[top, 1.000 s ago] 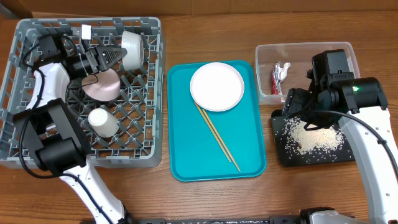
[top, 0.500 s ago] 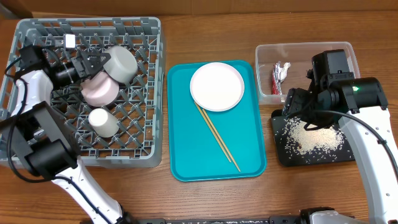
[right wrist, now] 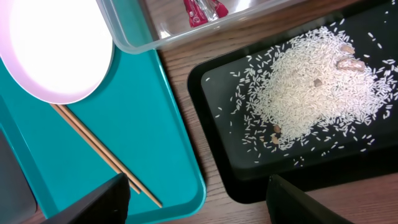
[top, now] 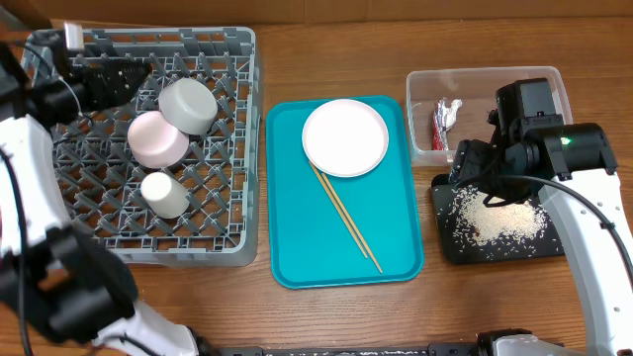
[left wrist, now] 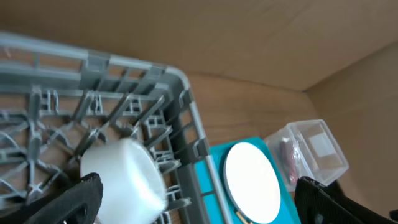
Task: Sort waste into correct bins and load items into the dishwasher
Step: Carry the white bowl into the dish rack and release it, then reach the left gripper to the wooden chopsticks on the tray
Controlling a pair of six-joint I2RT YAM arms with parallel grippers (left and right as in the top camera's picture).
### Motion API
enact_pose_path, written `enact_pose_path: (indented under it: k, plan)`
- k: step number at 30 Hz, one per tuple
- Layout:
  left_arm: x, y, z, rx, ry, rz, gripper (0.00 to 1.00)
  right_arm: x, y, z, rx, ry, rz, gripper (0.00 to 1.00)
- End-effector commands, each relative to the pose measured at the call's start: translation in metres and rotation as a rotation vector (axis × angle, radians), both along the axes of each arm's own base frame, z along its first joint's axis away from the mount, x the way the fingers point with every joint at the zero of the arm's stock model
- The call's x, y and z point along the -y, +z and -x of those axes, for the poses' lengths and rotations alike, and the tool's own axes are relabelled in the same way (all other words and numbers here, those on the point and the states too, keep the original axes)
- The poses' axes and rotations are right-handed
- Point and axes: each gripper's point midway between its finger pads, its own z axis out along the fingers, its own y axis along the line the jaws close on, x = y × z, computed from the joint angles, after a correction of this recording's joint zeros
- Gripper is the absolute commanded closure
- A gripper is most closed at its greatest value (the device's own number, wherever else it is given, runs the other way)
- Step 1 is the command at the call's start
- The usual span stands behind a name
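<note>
The grey dishwasher rack (top: 227,252) holds a pale grey bowl (top: 188,104), a whitish-pink bowl (top: 158,138) and a white cup (top: 165,195). My left gripper (top: 127,75) hovers open over the rack's far left part, clear of the grey bowl (left wrist: 124,177) and holding nothing. The white plate (top: 344,137) and the chopsticks (top: 346,218) lie on the teal tray. The foil wrapper (top: 445,121) is in the clear tub (top: 534,81). Rice (top: 499,218) is heaped in the black tray (top: 447,247). My right gripper (right wrist: 205,199) stands open and empty above the far left corner of the black tray.
The teal tray (top: 297,237) lies between the rack and the two bins. Bare wooden table runs along the front and back edges. The right arm (top: 554,148) reaches over the clear tub's near side.
My left gripper opened, let go of the grey bowl and drew back toward the rack's far left corner. The bowl now rests in the rack beside the pink one. The right arm stayed still.
</note>
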Motion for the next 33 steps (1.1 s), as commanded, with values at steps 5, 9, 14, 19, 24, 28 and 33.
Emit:
enact_pose_path:
  k: [5,9,14,19,24,28,33]
  plan:
    - [0.054,0.033,0.020,-0.044,0.048,-0.228,0.00,0.002,0.005,-0.002,0.023,-0.008,0.006,0.28]
    - [0.101,0.013,0.030,-0.153,-0.005,-0.307,0.00,0.002,0.005,-0.002,0.022,-0.007,0.006,0.27]
    - [0.171,-0.022,0.062,-0.402,-0.055,-0.313,0.00,0.002,0.005,-0.001,0.019,-0.007,0.007,0.22]
    - [0.230,-0.057,0.107,-0.728,0.032,-0.279,0.00,0.002,0.005,-0.001,0.019,-0.007,0.007,0.21]
    - [0.266,-0.089,0.126,-0.840,0.124,-0.358,0.00,0.003,0.004,0.000,0.014,-0.003,0.009,0.21]
    - [0.271,-0.124,0.137,-0.925,0.319,-0.425,0.00,0.003,0.004,0.002,0.004,0.000,0.011,0.21]
    - [0.300,-0.170,0.147,-0.951,0.305,-0.480,0.07,0.003,0.004,0.003,0.003,0.001,0.011,0.21]
